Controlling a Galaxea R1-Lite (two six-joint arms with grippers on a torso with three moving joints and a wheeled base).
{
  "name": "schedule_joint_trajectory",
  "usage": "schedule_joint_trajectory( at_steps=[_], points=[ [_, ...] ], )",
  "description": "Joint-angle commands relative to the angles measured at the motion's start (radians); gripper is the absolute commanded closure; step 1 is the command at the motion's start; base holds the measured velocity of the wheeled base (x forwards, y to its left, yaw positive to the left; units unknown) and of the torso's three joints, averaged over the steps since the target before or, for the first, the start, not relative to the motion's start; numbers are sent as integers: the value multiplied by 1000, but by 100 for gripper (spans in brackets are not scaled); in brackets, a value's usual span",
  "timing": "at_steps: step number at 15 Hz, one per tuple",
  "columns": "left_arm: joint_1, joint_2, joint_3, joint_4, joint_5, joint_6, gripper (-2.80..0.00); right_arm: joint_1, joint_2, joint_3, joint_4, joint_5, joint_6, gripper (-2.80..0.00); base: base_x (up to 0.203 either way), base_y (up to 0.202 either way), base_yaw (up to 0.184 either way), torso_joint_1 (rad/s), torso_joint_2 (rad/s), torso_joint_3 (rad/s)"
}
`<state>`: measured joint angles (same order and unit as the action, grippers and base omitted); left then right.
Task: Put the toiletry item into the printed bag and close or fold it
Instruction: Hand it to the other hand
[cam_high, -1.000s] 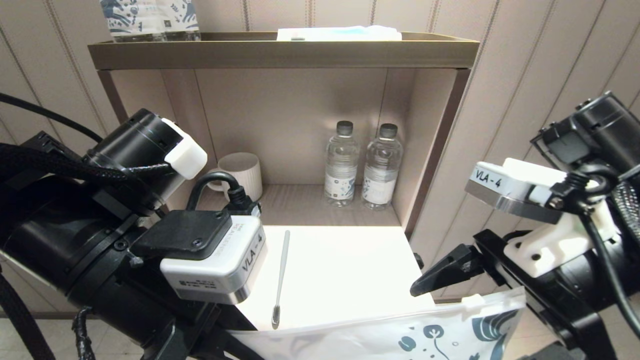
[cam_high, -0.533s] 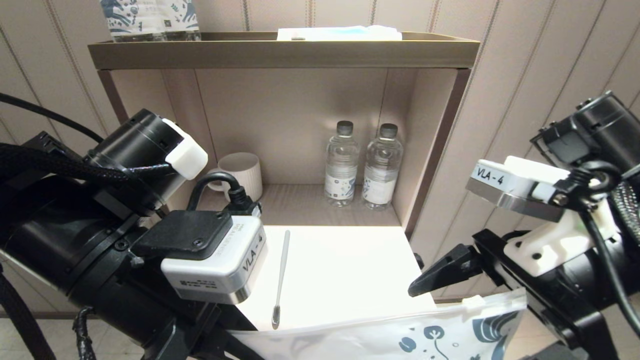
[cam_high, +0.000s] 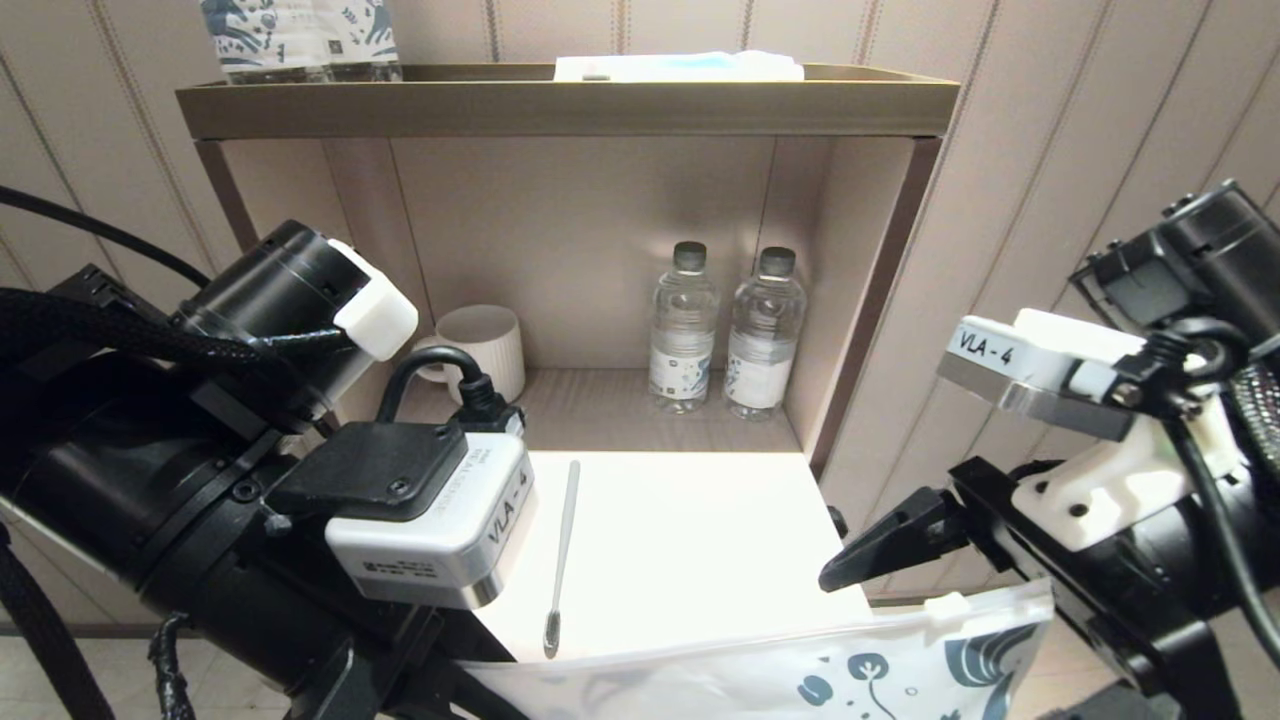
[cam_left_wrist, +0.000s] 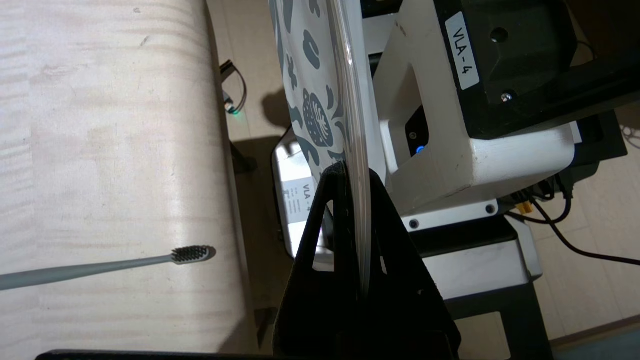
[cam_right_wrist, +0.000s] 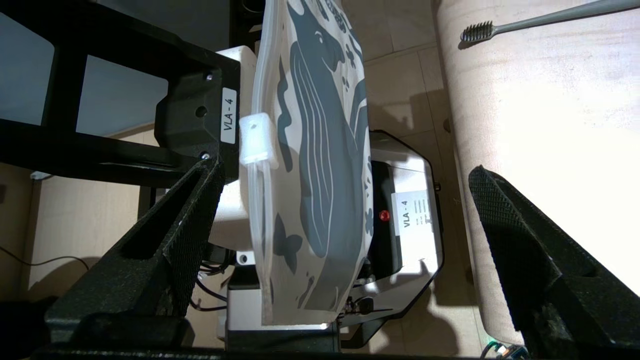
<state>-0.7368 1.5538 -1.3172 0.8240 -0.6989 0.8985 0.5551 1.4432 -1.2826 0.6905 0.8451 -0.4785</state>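
Note:
The toothbrush (cam_high: 560, 555) lies lengthwise on the white table (cam_high: 700, 540), its dark bristle head toward the front edge; the left wrist view shows the same toothbrush (cam_left_wrist: 100, 267). The printed bag (cam_high: 800, 675) hangs stretched in front of the table edge. My left gripper (cam_left_wrist: 352, 175) is shut on the zip edge of the bag (cam_left_wrist: 305, 75) at its plain end. My right gripper (cam_right_wrist: 345, 169) is open at the printed end; the bag (cam_right_wrist: 310, 175) and its white slider (cam_right_wrist: 257, 140) lie between the spread fingers (cam_right_wrist: 195, 215) without touching them.
Behind the table stands an open shelf (cam_high: 560, 105) holding two water bottles (cam_high: 683, 330) and a white cup (cam_high: 485, 350). Wrapped bottles (cam_high: 300, 35) and a flat white pack (cam_high: 680, 67) sit on its top. The robot's base (cam_right_wrist: 415, 220) is below the bag.
The right arm has drifted very slightly. The bag, the toothbrush and the left arm are where they were.

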Motion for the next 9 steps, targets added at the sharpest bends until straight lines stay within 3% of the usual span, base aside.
schedule_joint_trajectory(
  at_steps=[1,9],
  points=[
    [0,0,0,5,-4,5,0,2,0,7,-5,5,4,0,0,0,0,0,0,0],
    [0,2,-2,4,-5,8,0,13,-1,8,-6,6,3,0,0,0,0,0,0,0]
  ],
)
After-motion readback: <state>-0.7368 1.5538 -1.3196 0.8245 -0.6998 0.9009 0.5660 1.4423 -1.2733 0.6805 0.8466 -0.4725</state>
